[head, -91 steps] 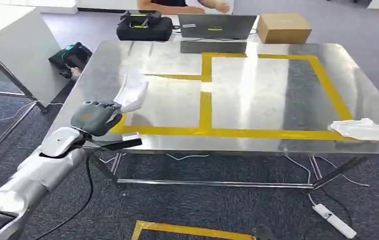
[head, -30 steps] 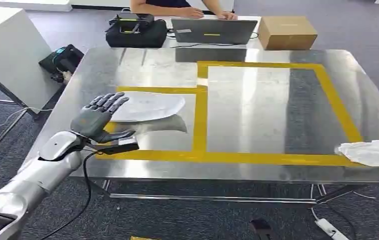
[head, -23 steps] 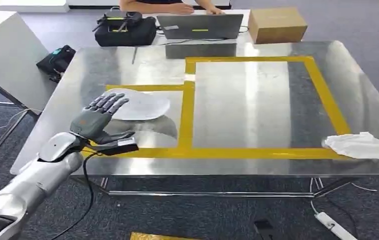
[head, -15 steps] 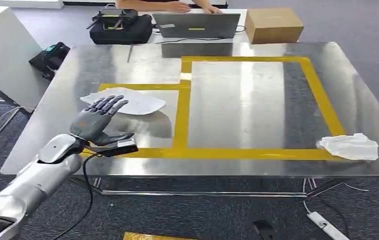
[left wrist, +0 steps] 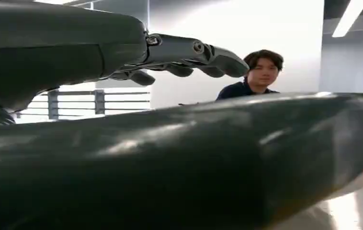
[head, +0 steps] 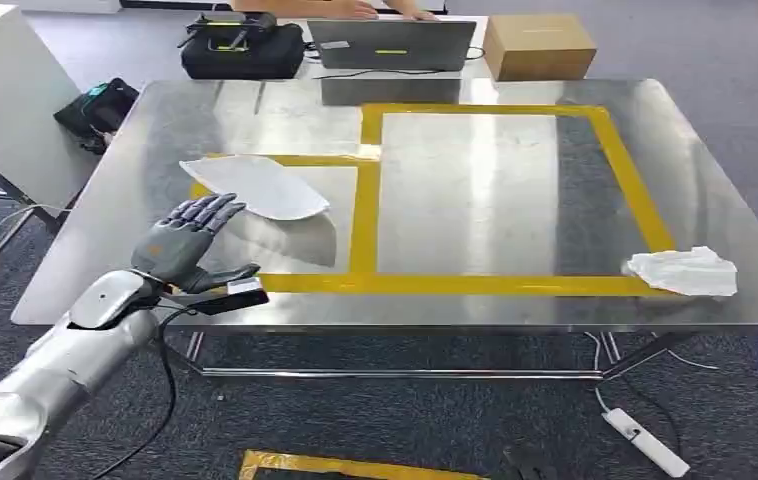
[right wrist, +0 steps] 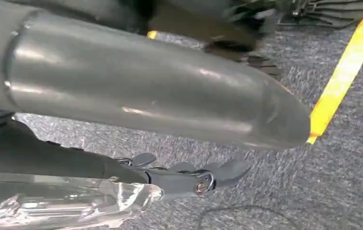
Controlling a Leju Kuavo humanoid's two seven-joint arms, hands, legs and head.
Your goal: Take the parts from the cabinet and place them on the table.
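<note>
The white part lies flat on the surface, just beyond the tips of the left hand's fingers and apart from them. Those fingers are spread and stretched forward with nothing between them. The left hand hovers palm-down over the near left edge of the surface, its silver arm coming in from below.

The white part lies across a strip of the yellow tape that marks out rectangles on the steel top. Well apart, at the near right corner of the taped outline, sits a crumpled white part.

At the far edge stand a black bag, an open laptop and a cardboard box. The left wrist view looks past the outstretched fingers to a person in a dark top behind the surface.

The right hand hangs over the grey carpet floor, where a line of yellow floor tape runs. Its dark fingers are nearly straight, and a piece of clear plastic lies against them. I cannot tell whether they clamp it.
</note>
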